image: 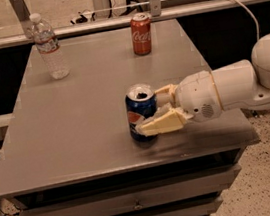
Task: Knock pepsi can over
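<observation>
Nearest the camera, grey drawer fronts (134,206) are seen under the front edge of the flat grey metal-topped bench (78,133).

The dark blue aluminium pepsi can (136,111) w/ red-white-blue round logo is stood on the bench, right of centre and toward the front edge. It is upright: long axis vertical, silver top w/ opened mouth pointed straight up, base flat on the bench. The logo is turned toward the camera.

The white arm (233,87) is reached in from the right, low over the bench. Its cream two-finger gripper (149,110) is pointed left at the can, fingers closing around it. The near finger (162,123) is laid across the can's lower right front, apparently touching it. The far finger is placed at the can's upper right rim, behind it. The can's right side is thus straddled; a firm clamp can't be confirmed.

Farther back, approx. at the left rear of the bench, a tall clear plastic water bottle (49,47) w/ white cap is stood upright. At the rear centre-right, a red Coca-Cola can (141,34) is stood upright, well apart from the pepsi can. Behind both, a pale horizontal rail (87,28) is run along the bench's back edge.
</observation>
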### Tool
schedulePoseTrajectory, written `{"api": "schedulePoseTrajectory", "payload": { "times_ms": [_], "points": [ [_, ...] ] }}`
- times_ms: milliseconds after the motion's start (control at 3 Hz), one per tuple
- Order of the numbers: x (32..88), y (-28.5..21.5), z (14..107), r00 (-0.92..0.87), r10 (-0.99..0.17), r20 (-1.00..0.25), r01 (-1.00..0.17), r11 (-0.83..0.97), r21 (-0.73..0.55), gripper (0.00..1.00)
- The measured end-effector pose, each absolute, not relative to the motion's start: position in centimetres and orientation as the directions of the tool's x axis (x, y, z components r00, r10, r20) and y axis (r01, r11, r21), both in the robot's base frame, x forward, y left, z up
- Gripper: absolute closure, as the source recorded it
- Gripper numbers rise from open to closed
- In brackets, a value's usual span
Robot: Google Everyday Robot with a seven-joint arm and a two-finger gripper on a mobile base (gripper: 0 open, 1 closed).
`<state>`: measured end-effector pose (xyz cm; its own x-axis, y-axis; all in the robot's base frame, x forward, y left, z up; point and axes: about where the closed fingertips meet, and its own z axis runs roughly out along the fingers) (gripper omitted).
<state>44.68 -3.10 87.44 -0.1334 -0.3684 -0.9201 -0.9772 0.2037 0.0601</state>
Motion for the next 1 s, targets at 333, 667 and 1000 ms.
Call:
{"api": "schedulePoseTrajectory", "payload": {
  "times_ms": [333,667,1000],
  "points": [
    [47.3,-4.4,89.0,-0.085,-0.451,-0.888,-0.98,0.197,-0.006,1.0],
    [50.0,-4.8,90.4,-0.01,-0.614,-0.789,-0.988,0.127,-0.087,1.0],
    [50.8,-3.8,89.9,0.094,-0.76,-0.644,-0.991,-0.006,-0.137,1.0]
  ]
}}
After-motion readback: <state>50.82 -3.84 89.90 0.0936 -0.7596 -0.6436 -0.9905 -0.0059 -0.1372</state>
